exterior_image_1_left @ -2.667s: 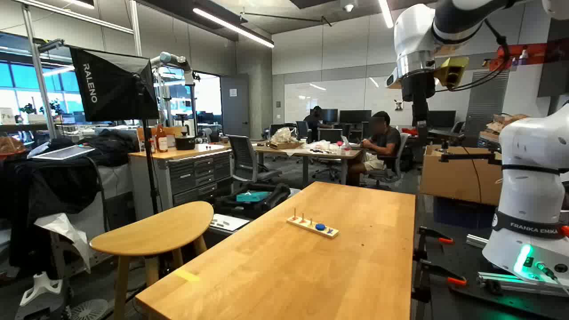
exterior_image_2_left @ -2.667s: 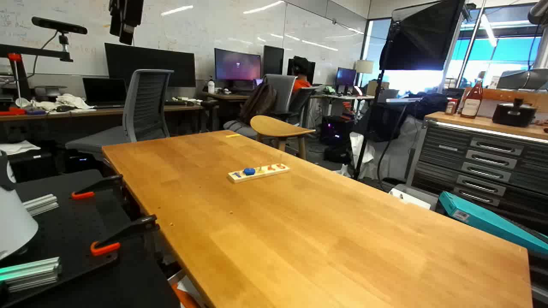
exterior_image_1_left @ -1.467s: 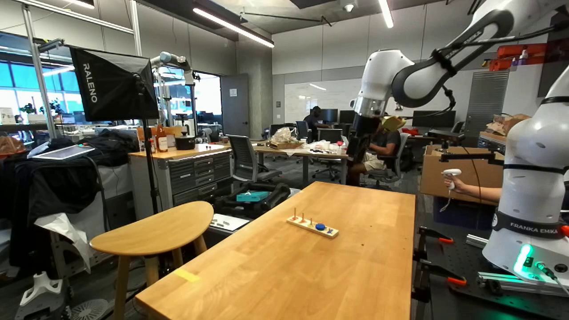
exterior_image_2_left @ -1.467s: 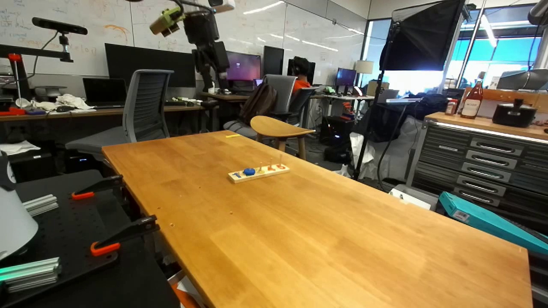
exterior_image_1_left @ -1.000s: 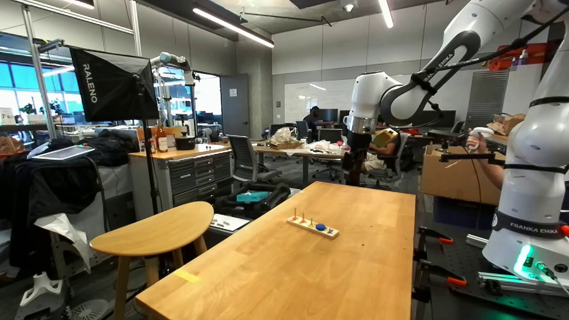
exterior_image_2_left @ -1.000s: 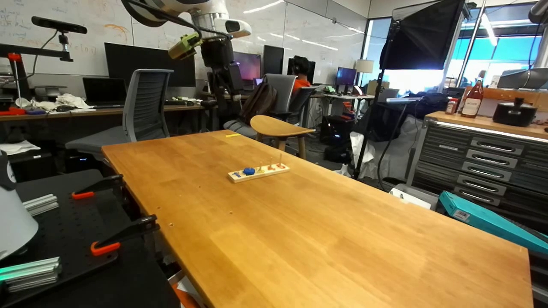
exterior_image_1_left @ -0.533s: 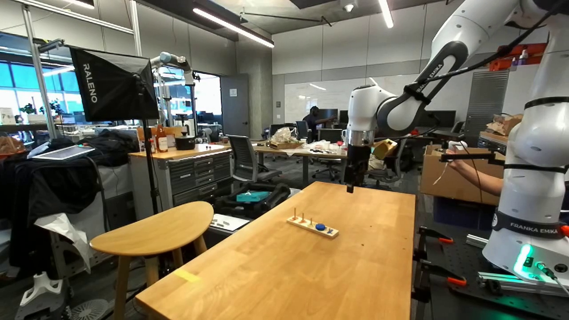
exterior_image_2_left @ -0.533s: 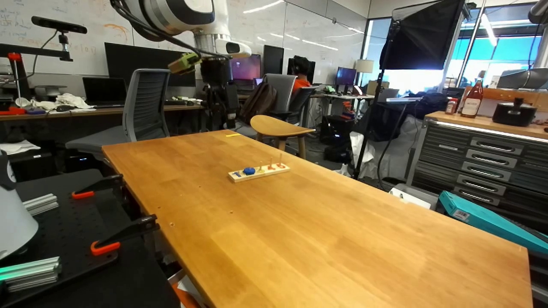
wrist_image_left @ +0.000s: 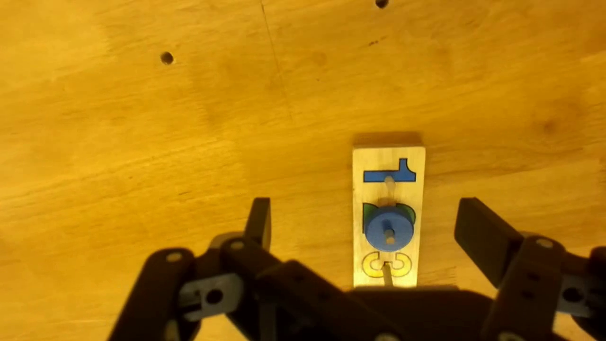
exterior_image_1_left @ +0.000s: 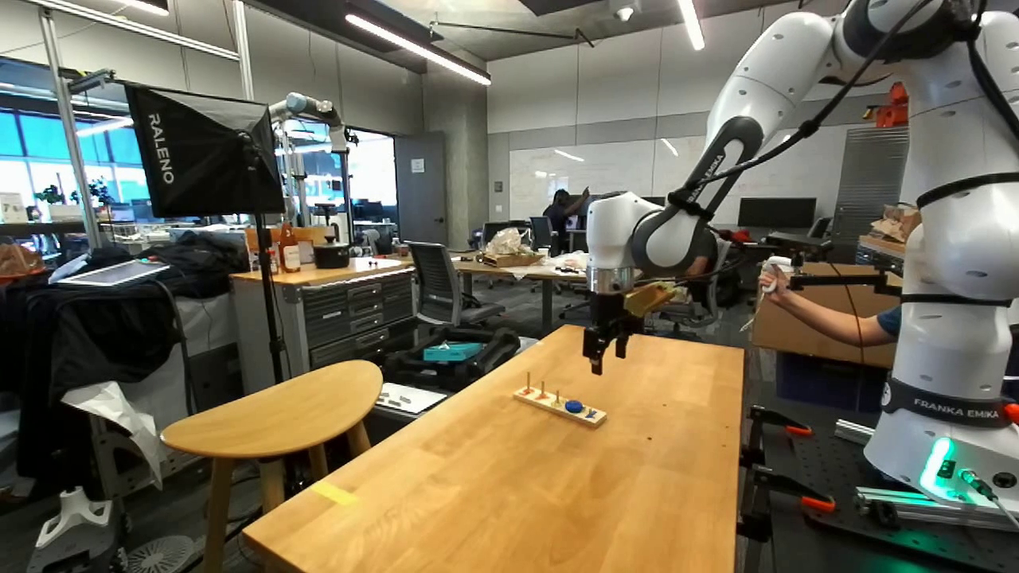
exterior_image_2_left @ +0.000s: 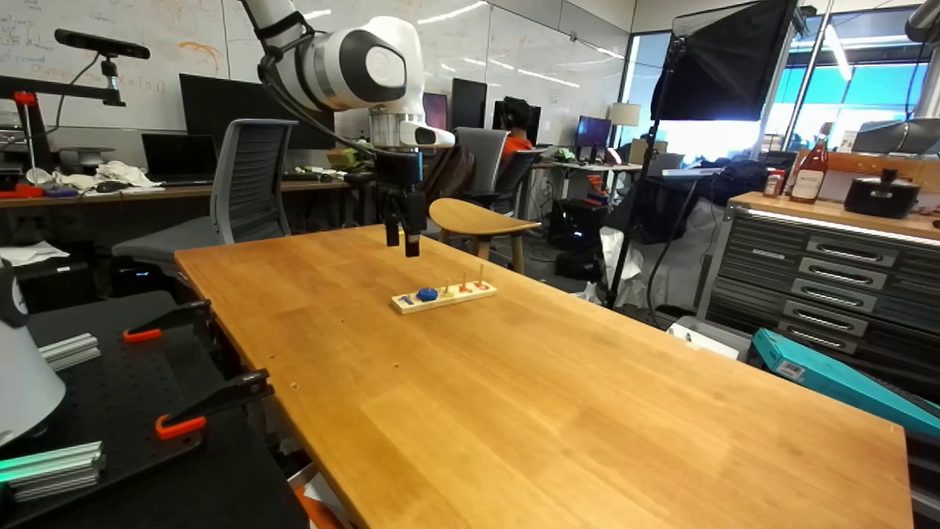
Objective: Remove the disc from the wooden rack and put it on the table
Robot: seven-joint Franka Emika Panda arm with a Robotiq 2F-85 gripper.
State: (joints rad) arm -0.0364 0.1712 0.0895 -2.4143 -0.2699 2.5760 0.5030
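Observation:
The blue disc sits on the second peg of the pale wooden rack, partly covering a green figure. Disc and rack show in both exterior views. The rack lies on the long wooden table. Its other visible pegs hold no disc. My gripper is open and empty, above the table. In the wrist view its fingers stand apart on either side of the disc, touching nothing; its body hides the rack's far end. It hangs above rack height in both exterior views.
A wooden stool stands beside the table. Black clamps with orange tips line the table edge on the robot side. A person's hand holds a white controller near the robot base. Yellow tape marks one table edge.
The arm has swung in over the table and come down. The gripper has moved from high near the robot toward the rack. Disc and rack have not moved.

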